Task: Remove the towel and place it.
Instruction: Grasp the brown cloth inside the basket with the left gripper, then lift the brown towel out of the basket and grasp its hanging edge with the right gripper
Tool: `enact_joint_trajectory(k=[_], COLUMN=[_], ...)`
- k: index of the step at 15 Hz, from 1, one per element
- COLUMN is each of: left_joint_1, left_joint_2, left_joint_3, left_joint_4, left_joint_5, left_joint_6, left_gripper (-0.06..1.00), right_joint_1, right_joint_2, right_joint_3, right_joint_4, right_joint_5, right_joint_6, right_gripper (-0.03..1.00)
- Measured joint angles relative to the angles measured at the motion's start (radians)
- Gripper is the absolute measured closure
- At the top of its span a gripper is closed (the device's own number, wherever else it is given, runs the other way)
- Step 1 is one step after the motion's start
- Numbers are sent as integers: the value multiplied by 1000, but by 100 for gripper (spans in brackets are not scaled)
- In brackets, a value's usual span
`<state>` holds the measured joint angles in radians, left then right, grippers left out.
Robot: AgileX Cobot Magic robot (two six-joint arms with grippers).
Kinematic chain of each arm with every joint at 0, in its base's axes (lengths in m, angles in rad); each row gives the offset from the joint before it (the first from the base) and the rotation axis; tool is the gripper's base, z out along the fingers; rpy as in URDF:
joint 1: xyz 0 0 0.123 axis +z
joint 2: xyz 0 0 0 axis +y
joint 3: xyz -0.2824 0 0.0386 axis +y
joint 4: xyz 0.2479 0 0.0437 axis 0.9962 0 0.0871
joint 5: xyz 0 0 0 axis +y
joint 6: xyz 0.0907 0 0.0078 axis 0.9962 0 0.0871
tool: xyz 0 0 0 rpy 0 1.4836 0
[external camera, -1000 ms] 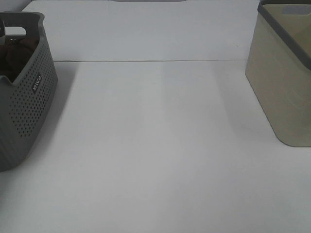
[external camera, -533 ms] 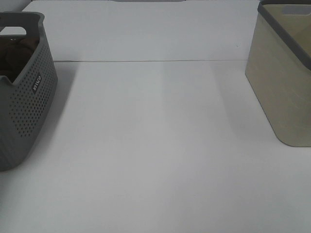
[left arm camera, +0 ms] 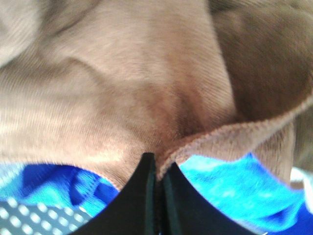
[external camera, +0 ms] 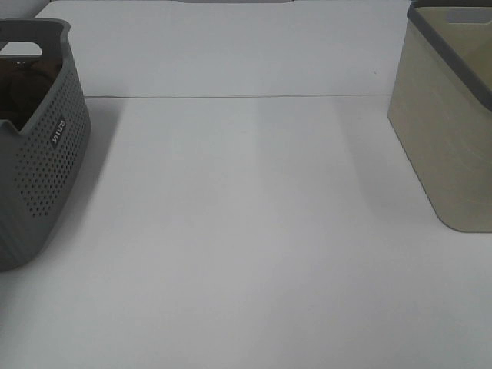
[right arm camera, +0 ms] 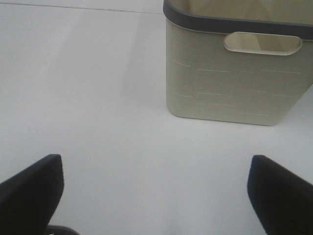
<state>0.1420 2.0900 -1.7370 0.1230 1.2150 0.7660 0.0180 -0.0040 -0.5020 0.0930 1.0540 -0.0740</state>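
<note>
- Plush cloth, the towel (left arm camera: 146, 98), lies bunched inside the grey basket (external camera: 46, 169), on top of a blue cloth (left arm camera: 230, 186).
- It looks soft, limp and light, so it will likely drape and trail when lifted and may drag on the grey basket's rim.
- The left claw (left arm camera: 157, 166) is pressed together on a hemmed fold of the towel; the stitched hem seems a firmer hold than the pile.
- The blue cloth just beneath could snag and rise too.
- The right claw (right arm camera: 155, 164) stands wide apart, empty, over the table (right arm camera: 98, 98), well apart from the grey basket.
</note>
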Motion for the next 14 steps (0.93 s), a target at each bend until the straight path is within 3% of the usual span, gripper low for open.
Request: enact_joint_trajectory(k=[6, 11, 14], left_joint_1=[-110, -214, -357], left_joint_2=[-282, -472, -515], left_joint_3=[3, -19, -171], left_joint_4=[5, 87, 93], left_joint_5=[0, 0, -3], left_joint_6=[-75, -78, -124], left_gripper=[94, 94, 94], right_joint_1=[0, 0, 0], right_joint_2=[0, 0, 0], right_joint_3=[0, 0, 0], right_joint_4=[0, 0, 0], right_joint_5=[0, 0, 0], right_joint_6=[0, 0, 0], right_gripper=[-1, -1, -1])
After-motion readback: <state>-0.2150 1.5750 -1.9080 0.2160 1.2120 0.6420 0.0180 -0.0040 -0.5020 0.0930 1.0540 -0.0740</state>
